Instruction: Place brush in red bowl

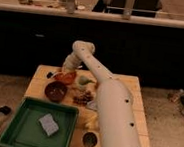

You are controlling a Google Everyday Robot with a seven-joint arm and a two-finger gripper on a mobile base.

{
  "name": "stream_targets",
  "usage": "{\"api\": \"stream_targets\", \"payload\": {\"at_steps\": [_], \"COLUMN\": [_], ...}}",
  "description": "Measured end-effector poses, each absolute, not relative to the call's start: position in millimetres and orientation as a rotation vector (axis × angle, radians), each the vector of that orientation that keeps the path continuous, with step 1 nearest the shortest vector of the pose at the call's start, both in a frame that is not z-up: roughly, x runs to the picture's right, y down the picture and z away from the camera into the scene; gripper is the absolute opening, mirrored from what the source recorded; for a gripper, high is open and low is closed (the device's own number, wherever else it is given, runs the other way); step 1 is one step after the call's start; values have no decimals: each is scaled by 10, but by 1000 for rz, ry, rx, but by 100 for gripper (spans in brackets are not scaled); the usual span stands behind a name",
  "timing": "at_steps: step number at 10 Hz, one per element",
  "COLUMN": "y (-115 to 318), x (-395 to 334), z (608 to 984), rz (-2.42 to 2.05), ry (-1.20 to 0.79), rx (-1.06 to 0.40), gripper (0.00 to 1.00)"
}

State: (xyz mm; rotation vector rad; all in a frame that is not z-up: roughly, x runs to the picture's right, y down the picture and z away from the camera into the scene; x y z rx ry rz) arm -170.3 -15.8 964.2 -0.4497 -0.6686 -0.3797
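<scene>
The dark red bowl (56, 90) stands on the wooden table (132, 100), left of middle. My gripper (66, 68) is at the far left of the table, just above an orange object (65, 77) that lies right behind the red bowl. My white arm (112, 108) reaches across the table from the front right. I cannot pick out the brush for certain. It may be at the gripper, hidden by the wrist.
A green tray (15, 129) with a grey sponge (49, 124) sits at the front left. A green item (85, 80), a reddish-brown pile (84, 97), pale items (91, 119) and a small dark cup (90, 139) lie beside the arm. A small dark thing (50, 75) lies near the far left edge.
</scene>
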Motion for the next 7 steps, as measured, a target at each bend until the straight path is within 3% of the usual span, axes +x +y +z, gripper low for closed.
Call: {"api": "stream_targets", "payload": {"at_steps": [2, 7], "y": [-149, -157], "x": [-1699, -1689], "z": [9645, 9632], "rz": [-375, -375], "ry": [-669, -682], "rx": [-453, -447], "gripper": [80, 80]}}
